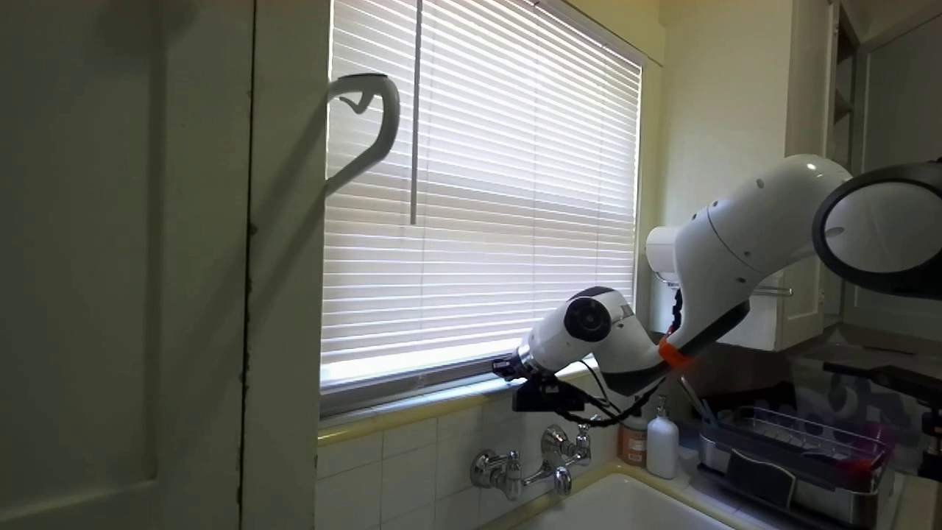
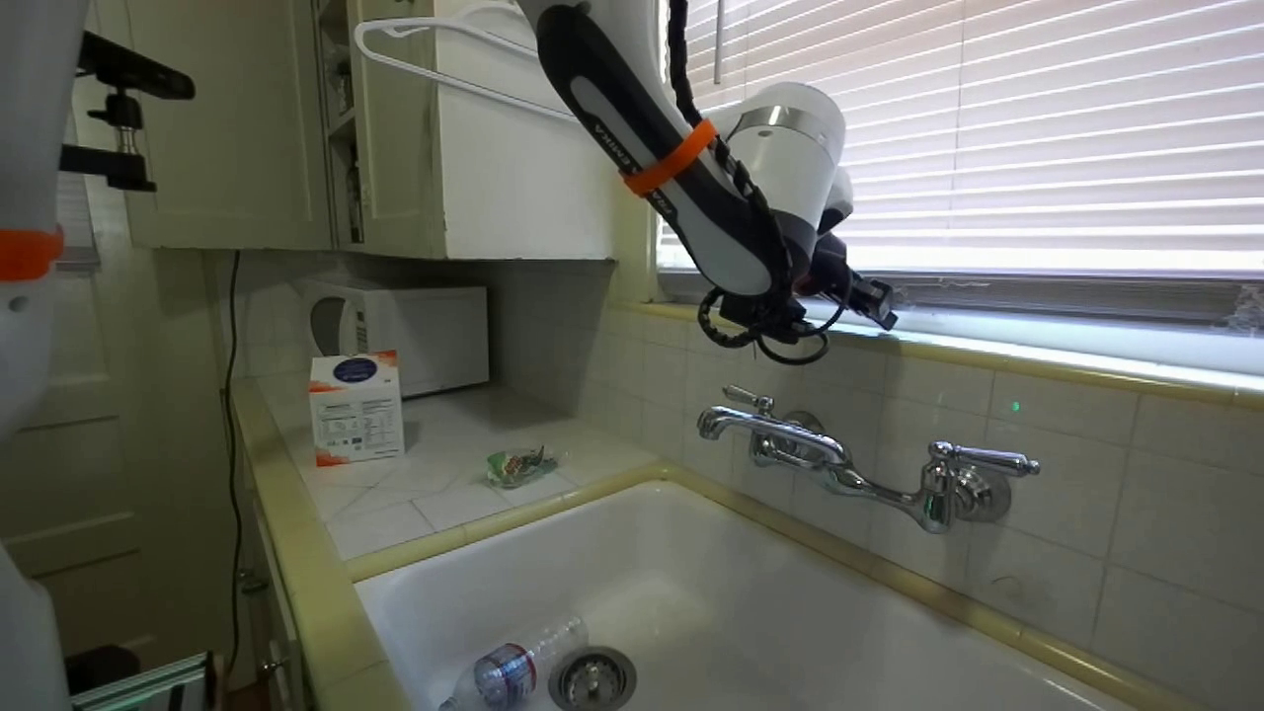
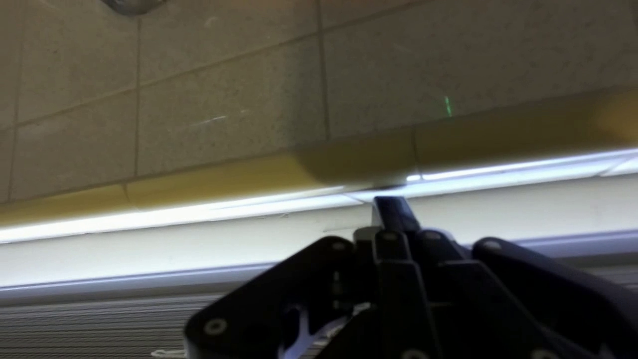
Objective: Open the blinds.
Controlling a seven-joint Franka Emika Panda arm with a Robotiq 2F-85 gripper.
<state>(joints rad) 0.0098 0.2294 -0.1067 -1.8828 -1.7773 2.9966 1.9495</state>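
Note:
The white slatted blinds (image 1: pixel 478 184) hang over the window, and their lower part also shows in an exterior view (image 2: pixel 1066 128). They are lowered almost to the sill, with slats closed. A thin grey wand (image 1: pixel 416 132) hangs down at their left part. In the wrist view, the stacked bottom slats (image 3: pixel 99 319) run along the lower edge. My gripper (image 1: pixel 503 366) is low at the window, by the blinds' bottom and just above the sill (image 2: pixel 1086 348). In the wrist view, the gripper's fingertips (image 3: pixel 396 212) are together, with nothing visible between them. Whether they touch the sill is unclear.
A chrome faucet (image 2: pixel 849 472) on the tiled wall is below the gripper, over the white sink (image 2: pixel 770 563). Soap bottles (image 1: pixel 662 442) and a dish rack (image 1: pixel 795 471) stand beside the sink. White hangers (image 2: pixel 454 49) hang by the upper cabinet.

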